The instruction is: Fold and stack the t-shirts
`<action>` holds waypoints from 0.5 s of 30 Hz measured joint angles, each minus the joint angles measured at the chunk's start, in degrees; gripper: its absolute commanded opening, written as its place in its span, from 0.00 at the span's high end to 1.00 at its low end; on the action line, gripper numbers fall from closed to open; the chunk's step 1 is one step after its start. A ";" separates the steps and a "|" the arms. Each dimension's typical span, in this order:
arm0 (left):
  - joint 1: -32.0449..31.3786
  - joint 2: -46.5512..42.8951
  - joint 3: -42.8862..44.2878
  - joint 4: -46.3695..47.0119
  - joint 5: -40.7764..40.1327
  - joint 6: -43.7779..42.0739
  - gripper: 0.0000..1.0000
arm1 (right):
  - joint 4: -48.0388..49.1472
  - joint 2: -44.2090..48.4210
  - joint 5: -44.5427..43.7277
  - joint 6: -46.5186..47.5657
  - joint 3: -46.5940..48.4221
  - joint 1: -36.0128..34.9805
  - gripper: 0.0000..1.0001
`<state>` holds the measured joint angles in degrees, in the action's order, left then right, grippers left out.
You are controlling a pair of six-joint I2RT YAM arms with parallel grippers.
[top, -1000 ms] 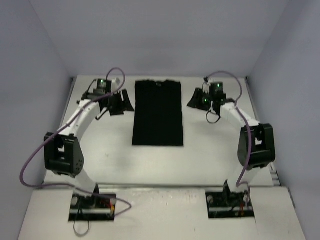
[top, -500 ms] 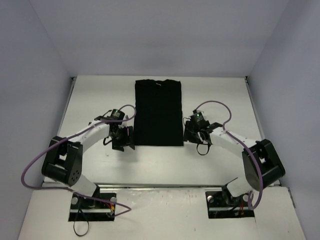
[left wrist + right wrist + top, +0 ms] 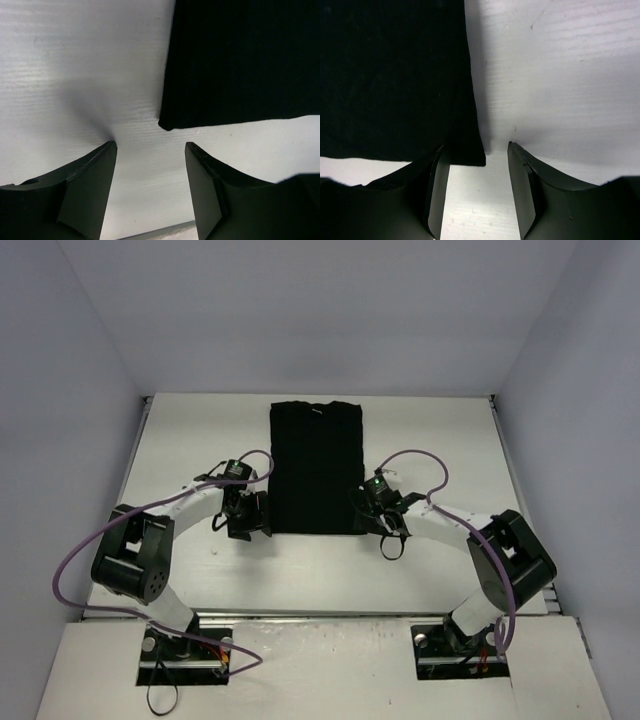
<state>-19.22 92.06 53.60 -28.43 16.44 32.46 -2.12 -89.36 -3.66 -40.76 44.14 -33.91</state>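
One t-shirt (image 3: 315,465): black, folded long, flat on the surface (image 3: 440,430).
My left fingers (image 3: 90,190): apart, empty, at its near-left corner.
My right fingers (image 3: 522,190): apart, near-right corner perhaps touching one.

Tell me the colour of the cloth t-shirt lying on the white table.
The cloth t-shirt is plain black, with no pattern visible; it shows best in the top external view.

Lab test cell (bare walls (image 3: 320,310), white table (image 3: 440,430))
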 measured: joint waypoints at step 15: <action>-2.52 1.26 0.29 1.04 -2.84 1.97 0.73 | 5.02 -0.82 -3.36 -4.49 -1.29 -2.42 0.69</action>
<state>-21.75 93.32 53.89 -27.39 13.59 34.43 2.90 -90.18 -7.02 -45.25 42.85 -36.33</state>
